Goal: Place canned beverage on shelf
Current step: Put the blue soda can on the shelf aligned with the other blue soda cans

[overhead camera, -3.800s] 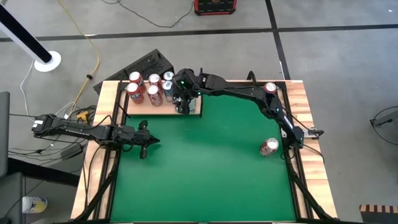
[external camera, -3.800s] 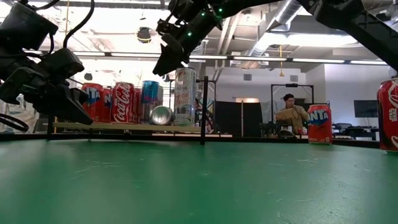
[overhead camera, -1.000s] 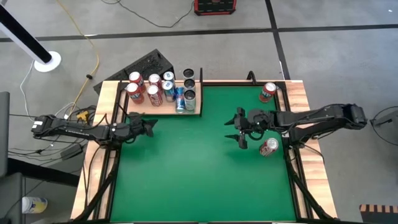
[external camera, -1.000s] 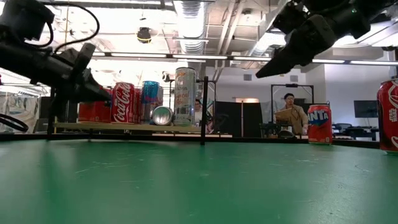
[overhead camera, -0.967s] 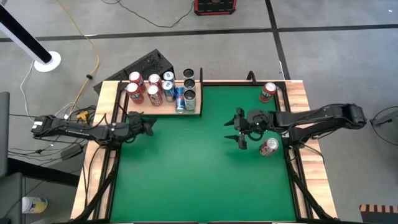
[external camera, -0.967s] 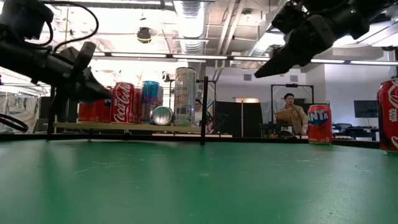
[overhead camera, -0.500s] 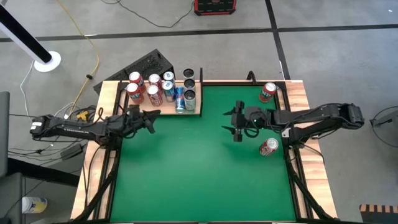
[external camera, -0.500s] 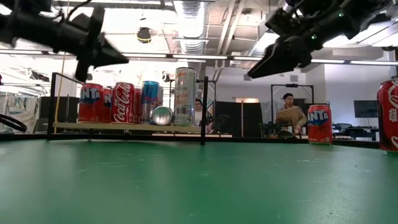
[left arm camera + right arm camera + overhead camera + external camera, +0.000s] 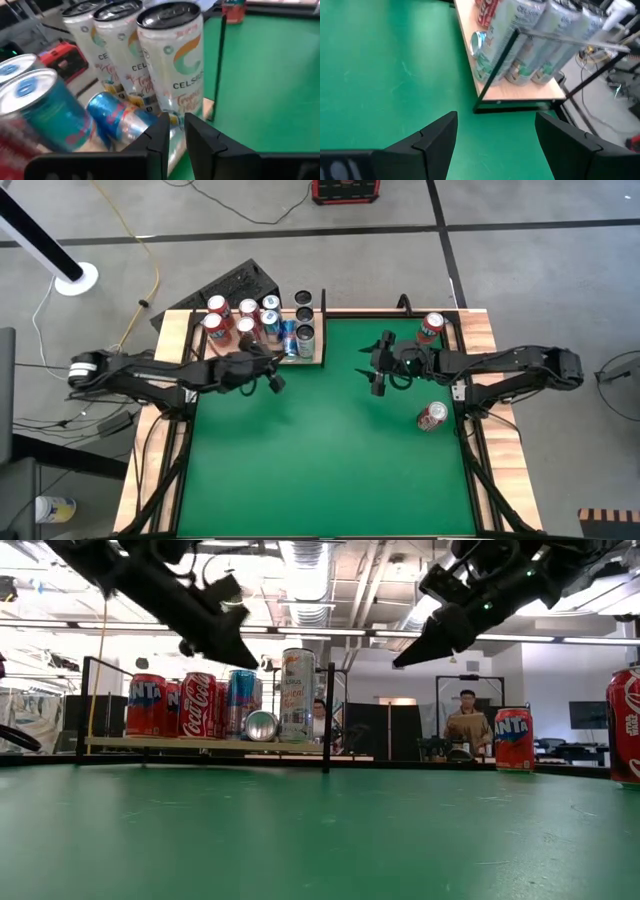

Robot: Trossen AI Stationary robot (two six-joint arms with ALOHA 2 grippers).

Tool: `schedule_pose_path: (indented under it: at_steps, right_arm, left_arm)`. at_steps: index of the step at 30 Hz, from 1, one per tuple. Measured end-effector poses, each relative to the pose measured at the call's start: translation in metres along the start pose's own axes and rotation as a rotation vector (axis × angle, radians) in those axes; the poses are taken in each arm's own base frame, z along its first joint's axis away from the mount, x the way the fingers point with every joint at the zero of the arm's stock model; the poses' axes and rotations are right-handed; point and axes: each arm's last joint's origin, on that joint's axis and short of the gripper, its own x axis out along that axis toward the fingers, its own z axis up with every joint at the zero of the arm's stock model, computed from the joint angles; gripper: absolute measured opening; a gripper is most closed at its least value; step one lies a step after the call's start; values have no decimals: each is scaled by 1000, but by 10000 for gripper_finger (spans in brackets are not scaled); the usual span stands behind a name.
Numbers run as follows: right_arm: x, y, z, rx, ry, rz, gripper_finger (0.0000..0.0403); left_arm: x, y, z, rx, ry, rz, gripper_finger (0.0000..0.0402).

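Note:
The pale-wood shelf [image 9: 318, 352] lies at the table's far left and bears several upright cans. A blue can [image 9: 122, 117] lies on its side on it, beside tall white cans [image 9: 172, 60]. My left gripper [image 9: 275, 383] hovers just in front of the shelf's near edge. It is shut and empty, pointing at the white cans [image 9: 173, 132]. My right gripper [image 9: 373, 370] is open and empty above the green felt, right of the shelf, and it faces the shelf [image 9: 495, 135]. A red Coca-Cola can [image 9: 432, 416] stands near the right edge. An orange Fanta can [image 9: 430, 327] stands at the far right corner.
A thin black post [image 9: 329, 715] stands at the shelf's right end, with a black rail frame around the shelf [image 9: 520, 107]. Wooden strips [image 9: 495, 380] run along the table's sides. A person [image 9: 465, 725] stands in the room beyond the table. Open felt [image 9: 320, 460] spans the middle and near side.
My left gripper has risen and gone toward the table's right, ending in front of the shelf's near edge. My right gripper has gone a little toward the near edge and away from the shelf, still open. No can has moved.

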Motion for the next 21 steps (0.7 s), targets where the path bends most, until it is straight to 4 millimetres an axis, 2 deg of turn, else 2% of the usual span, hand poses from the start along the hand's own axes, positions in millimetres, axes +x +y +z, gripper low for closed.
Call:
schedule_pose_path:
  at_steps: [5, 8, 15, 21]
  right_arm:
    - [6, 5, -3, 19, 21, 18, 291]
    - [7, 8, -5, 28, 35, 29, 291]
    - [7, 11, -3, 23, 27, 39, 291]
    - [7, 10, -4, 24, 31, 37, 291]
  left_arm:
    - [28, -7, -13, 58, 5, 38, 7]
    - [38, -11, -21, 88, 8, 77, 2]
    - [53, -15, -37, 135, 50, 124, 0]
    - [58, -17, -40, 136, 43, 140, 0]
